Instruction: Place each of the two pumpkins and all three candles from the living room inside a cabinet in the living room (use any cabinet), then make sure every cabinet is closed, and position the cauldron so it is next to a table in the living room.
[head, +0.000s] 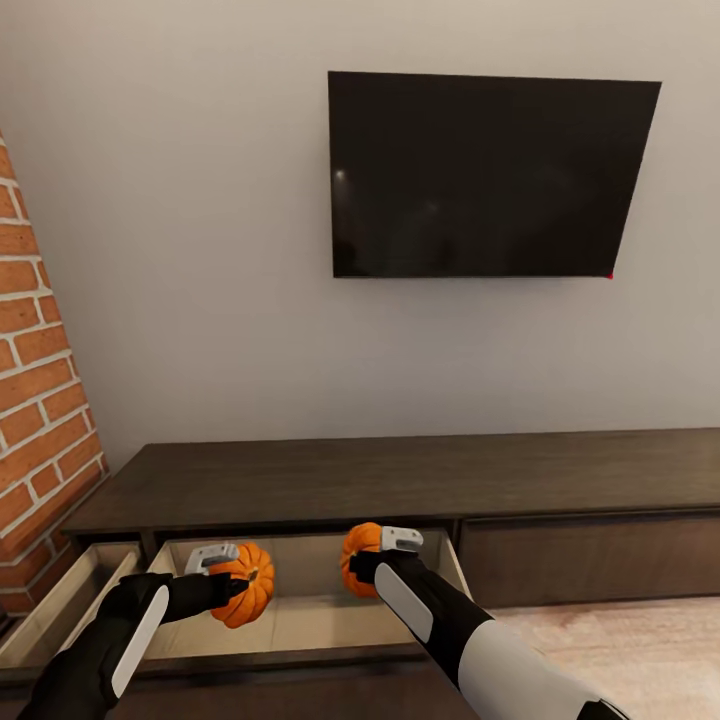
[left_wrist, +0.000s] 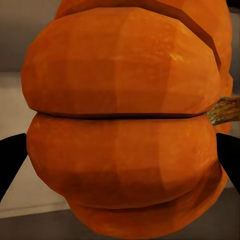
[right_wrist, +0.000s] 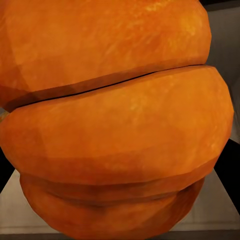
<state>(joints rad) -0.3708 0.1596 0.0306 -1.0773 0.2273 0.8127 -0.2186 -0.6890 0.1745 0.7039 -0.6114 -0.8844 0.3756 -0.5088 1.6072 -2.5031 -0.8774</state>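
— Where are the two pumpkins?

— Each is held in a gripper above the pulled-out drawer (head: 300, 620) of the cabinet (head: 400, 480). The left gripper (head: 232, 578) pinches the left pumpkin (head: 248, 585) over the drawer's left half; the right gripper (head: 372, 560) clamps the right pumpkin (head: 358, 555) near the drawer's back, just under the cabinet top.

— Are the fingers really pressed on them?

— In the left wrist view the left pumpkin (left_wrist: 125, 125) sits between two dark fingers (left_wrist: 10, 160) at either side, its stem (left_wrist: 225, 111) poking sideways. In the right wrist view the right pumpkin (right_wrist: 115, 125) is so close that contact is hard to judge, though it looks gripped.

— And around them?

— A second drawer (head: 60, 600) stands open beside the brick wall (head: 40, 400). A dark television (head: 485, 175) hangs on the pale wall above the cabinet, and the front (head: 590, 555) to the right is closed.
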